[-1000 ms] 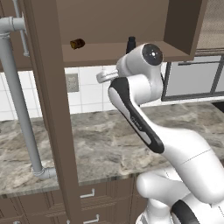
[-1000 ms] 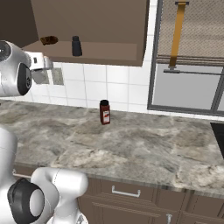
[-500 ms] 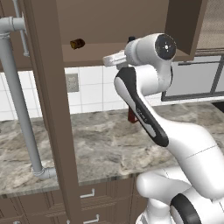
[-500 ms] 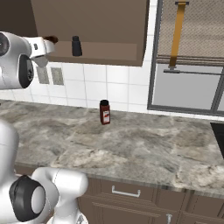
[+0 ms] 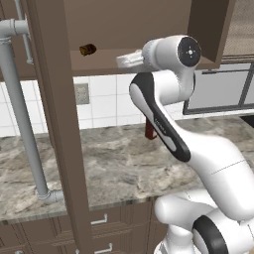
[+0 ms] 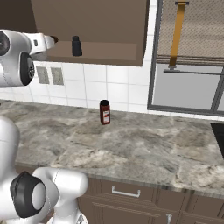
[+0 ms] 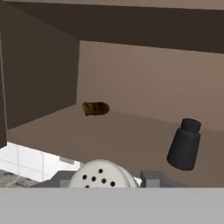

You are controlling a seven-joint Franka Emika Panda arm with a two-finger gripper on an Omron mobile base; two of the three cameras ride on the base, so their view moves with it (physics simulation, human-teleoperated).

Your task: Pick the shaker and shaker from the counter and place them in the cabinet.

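My gripper [image 7: 107,178] is shut on the pale grey-white shaker [image 7: 101,174], whose holed cap shows between the fingertips. The hand hovers at the front edge of the brown cabinet's base board [image 7: 127,135], level with the shelf. Inside, the black shaker [image 7: 184,145] stands upright to the right. In the right base view the gripper [image 6: 49,40] sits left of the black shaker [image 6: 76,46] at the cabinet [image 6: 105,50]. From the left base view the gripper [image 5: 126,59] reaches toward the cabinet's base board [image 5: 99,63], high above the counter [image 5: 109,166].
A small brown rounded object [image 7: 96,108] lies at the back left of the cabinet floor. A dark red bottle [image 6: 104,112] stands on the counter [image 6: 131,146] by the tiled wall. A grey pipe [image 5: 22,114] and a cabinet side panel [image 5: 59,124] rise at left.
The arm has risen from backsplash height to the cabinet shelf and swung toward the opening, carrying the pale shaker. The black shaker and red bottle have not moved.
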